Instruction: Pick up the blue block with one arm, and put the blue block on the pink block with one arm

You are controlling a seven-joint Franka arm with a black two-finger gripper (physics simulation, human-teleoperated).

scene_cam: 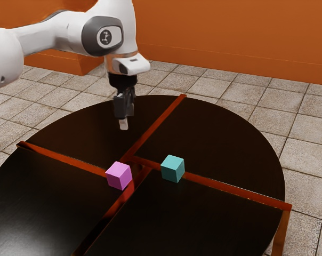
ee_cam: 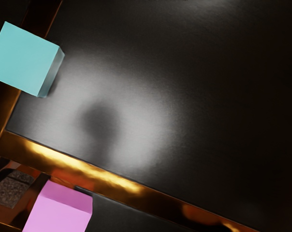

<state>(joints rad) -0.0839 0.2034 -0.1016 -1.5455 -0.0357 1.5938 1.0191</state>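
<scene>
Hanging up in the air with the black gripper [scene_cam: 123, 124] pointing straight down at the round dark table [scene_cam: 225, 144]. Holding nothing. Can't tell how wide open, seen from the side like this. Not touching the table or either block, and well apart from both.

Seeing the blue block [scene_cam: 172, 168] down on the table, near the middle, close to where the shiny orange strips [scene_cam: 160, 118] cross. Sitting flat, on or right against the strip that runs off to the exterior view's right; hard to say which. More of a blue-green colour, really. Seeing the pink block [scene_cam: 119, 175] near it, toward the exterior view's left, also by the crossing. Not touching each other, with a small gap between. Blue block on the table, not on the pink one.

Looking down from the hand at the blue block [ee_cam: 24, 58] and the pink block [ee_cam: 59, 210], both off to one side of the gripper, with a shiny strip running between them. Seeing a soft dark shadow [ee_cam: 95, 121] on the bare table under the hand.

Sitting all around the table: a grey tile floor [scene_cam: 241, 85] and an orange wall [scene_cam: 230, 32].
</scene>
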